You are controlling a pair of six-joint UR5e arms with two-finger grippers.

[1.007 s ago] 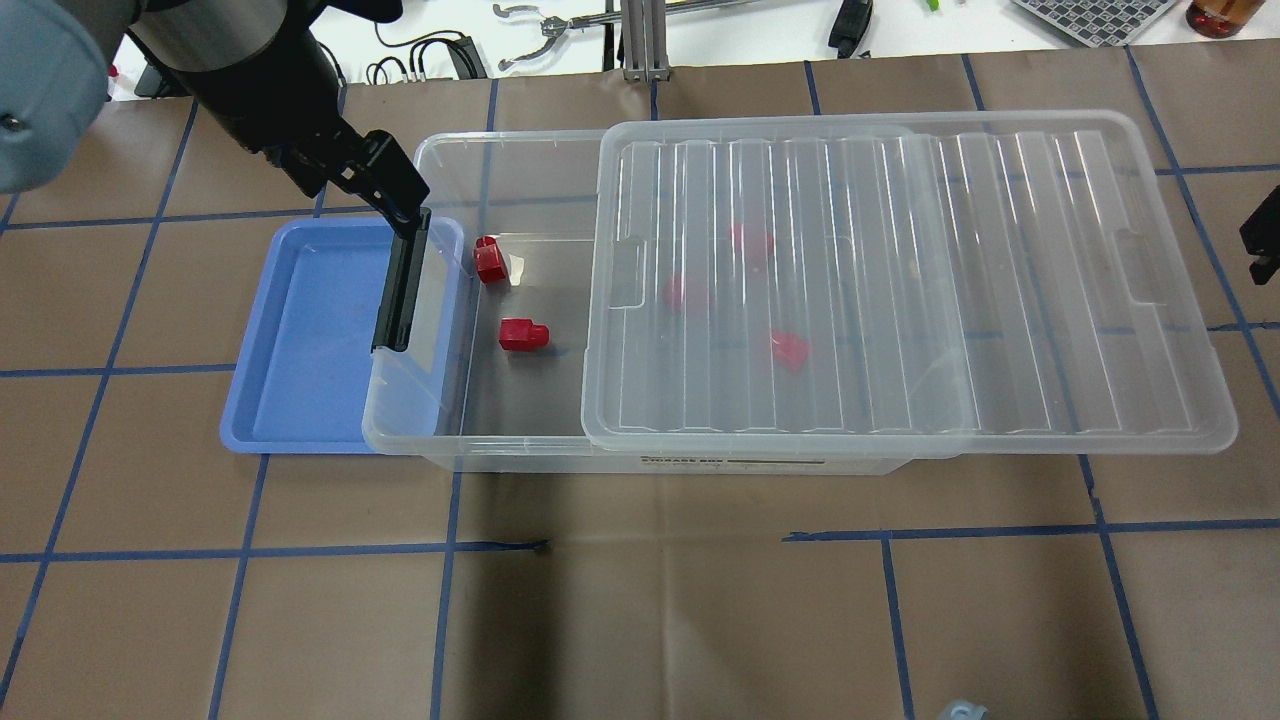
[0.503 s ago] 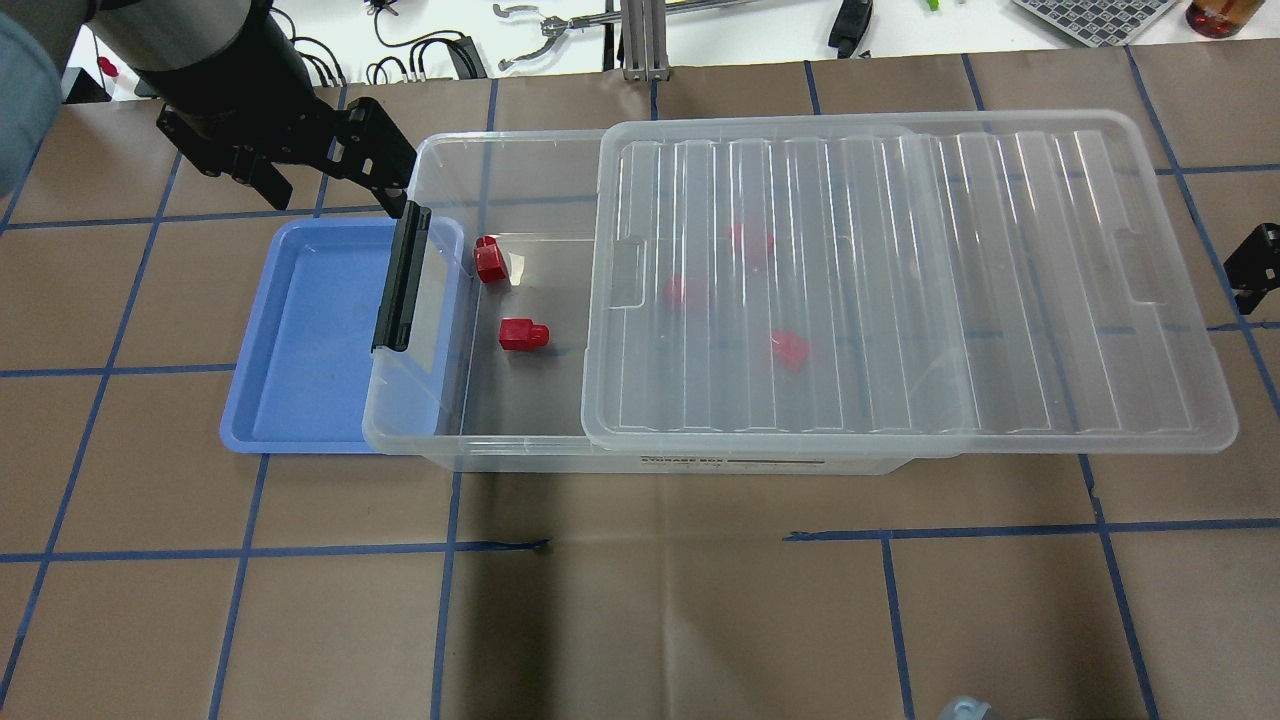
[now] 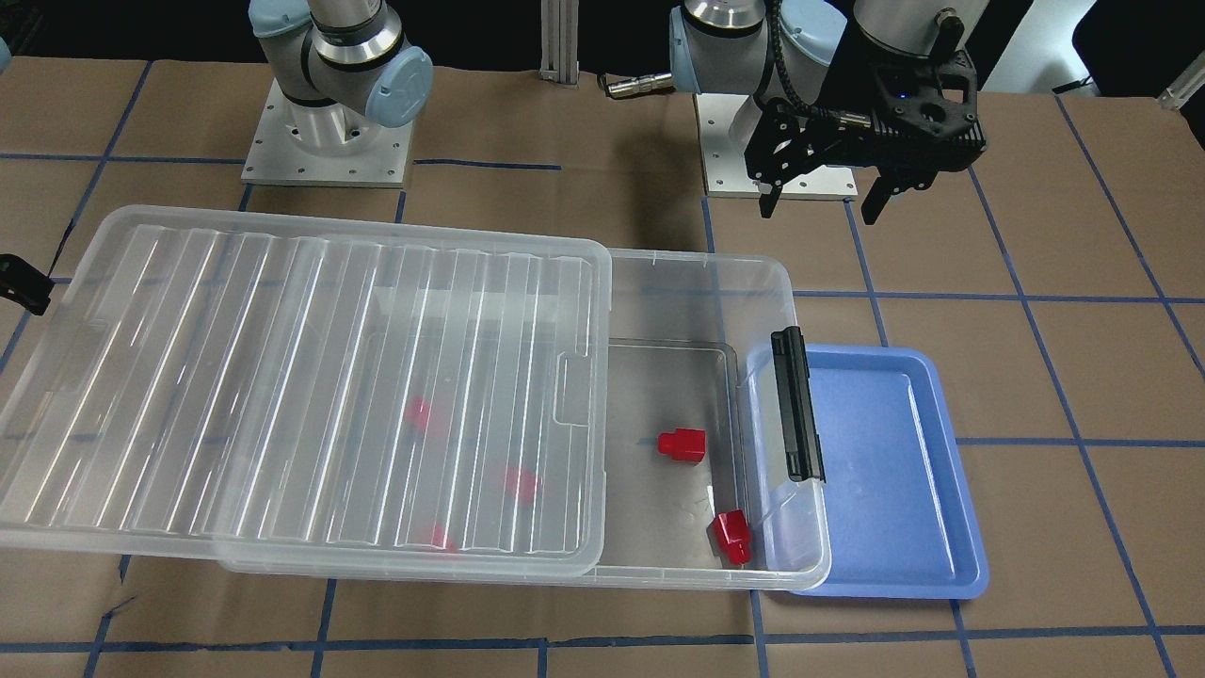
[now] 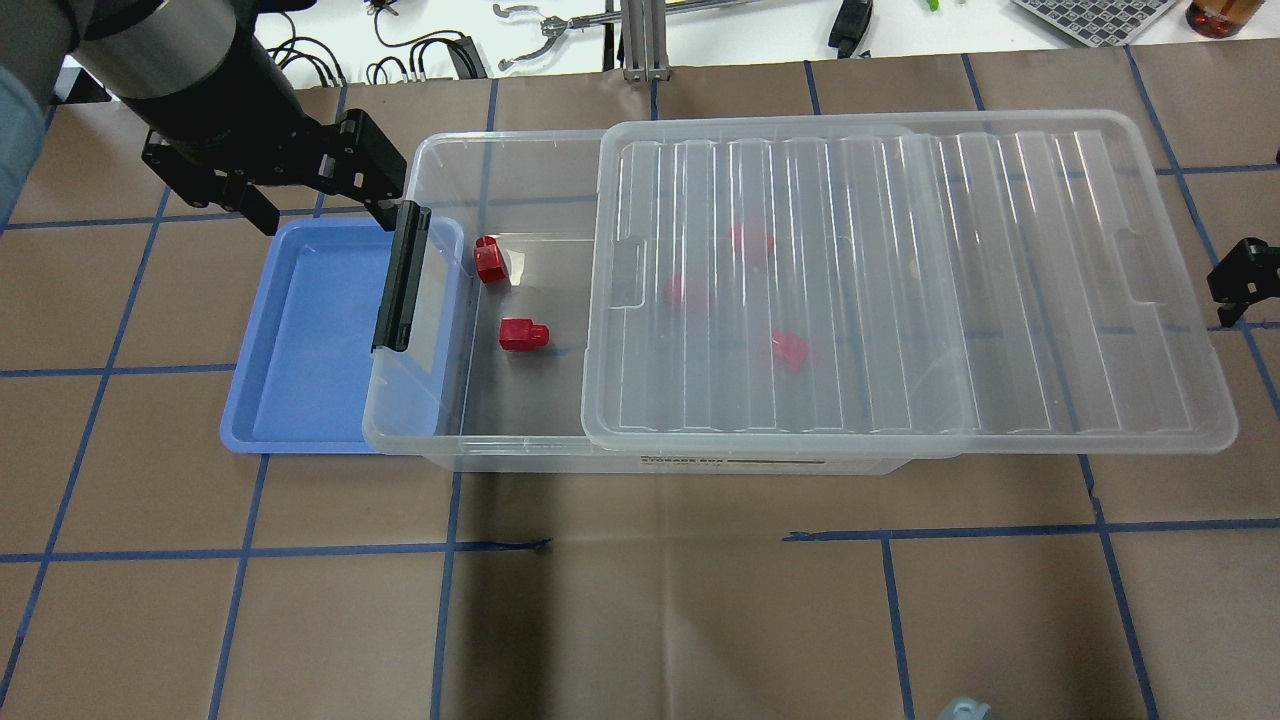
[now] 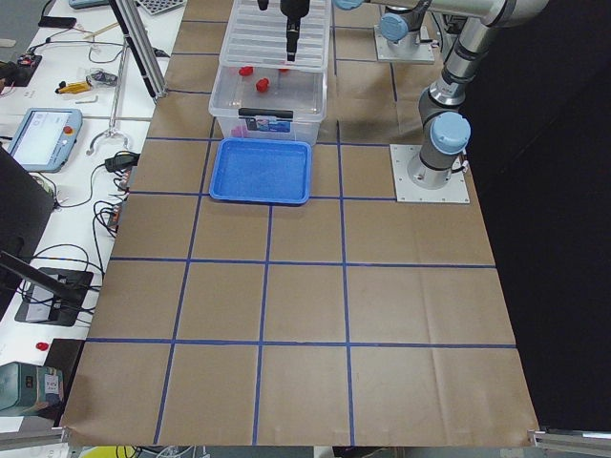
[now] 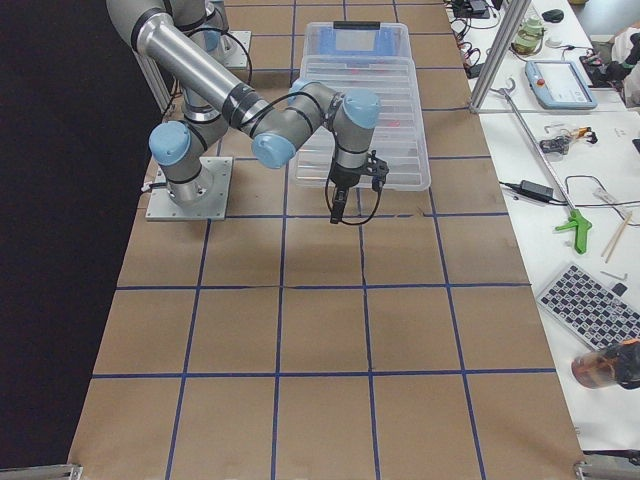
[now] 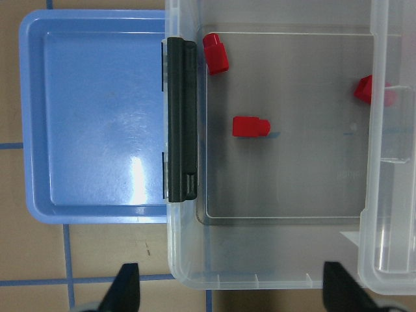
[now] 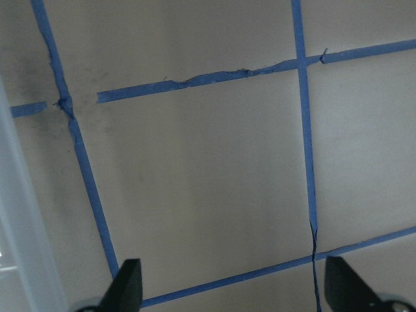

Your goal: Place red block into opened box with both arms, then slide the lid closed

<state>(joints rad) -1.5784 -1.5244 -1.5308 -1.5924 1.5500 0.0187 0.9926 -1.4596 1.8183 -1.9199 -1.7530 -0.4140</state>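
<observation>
Two red blocks (image 4: 490,260) (image 4: 523,334) lie in the uncovered left part of the clear box (image 4: 430,442); three more red shapes show blurred under the lid (image 4: 900,280). The ribbed lid covers the box's right part and overhangs its right end. My left gripper (image 4: 325,210) hangs open and holds nothing, above the box's far-left corner by the black latch bar (image 4: 398,285). Its wrist view looks down on the blocks (image 7: 251,126) and latch bar (image 7: 181,120). My right gripper (image 4: 1238,285) stands open over bare table just off the lid's right end.
A blue tray (image 4: 300,340) with nothing in it lies against the box's latch end, partly under its rim. Brown paper with blue tape lines covers the table (image 4: 650,600). Cables and tools lie on the white bench beyond the far edge.
My left gripper has drawn back from the latch bar, turned, and now shows its fingers spread. My right gripper has crept in from the right edge toward the lid's end.
</observation>
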